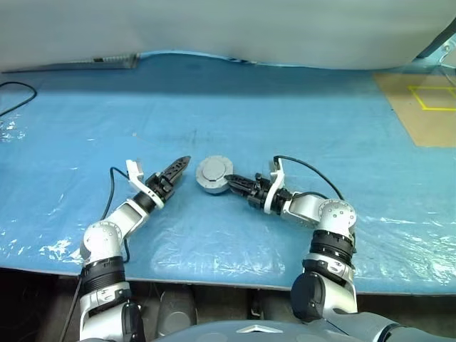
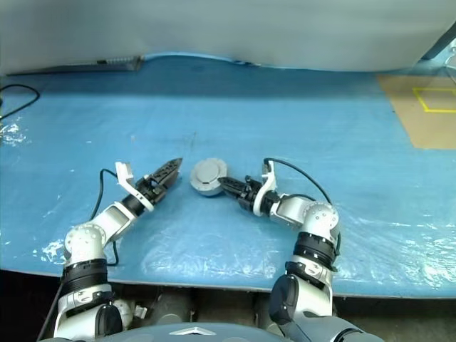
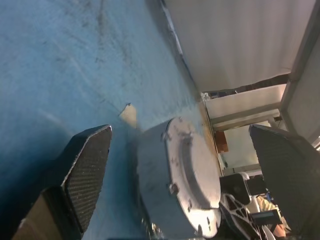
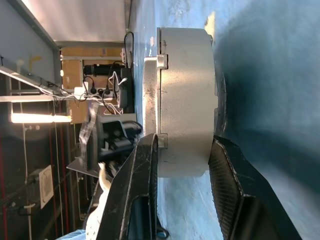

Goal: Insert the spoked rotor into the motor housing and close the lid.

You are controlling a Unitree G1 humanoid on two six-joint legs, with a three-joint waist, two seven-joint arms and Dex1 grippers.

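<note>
The motor housing (image 1: 213,177) is a round grey puck held above the blue sheet at the centre. The lid (image 1: 214,169) sits on top of it, smooth light face up. From the right, my right gripper (image 1: 232,184) is shut on the housing; in the right wrist view its fingers (image 4: 142,170) clamp the housing's (image 4: 187,100) top and bottom faces at the near edge. My left gripper (image 1: 181,165) is just left of the housing, open and not touching it. In the left wrist view the lid (image 3: 195,175) shows between the wide-spread fingers (image 3: 87,170). The spoked rotor is hidden.
A blue plastic sheet (image 1: 235,107) covers the table. A brown board with yellow tape (image 1: 424,107) lies at the back right. A black cable (image 1: 18,92) loops at the far left. A grey wall (image 1: 228,28) closes the back.
</note>
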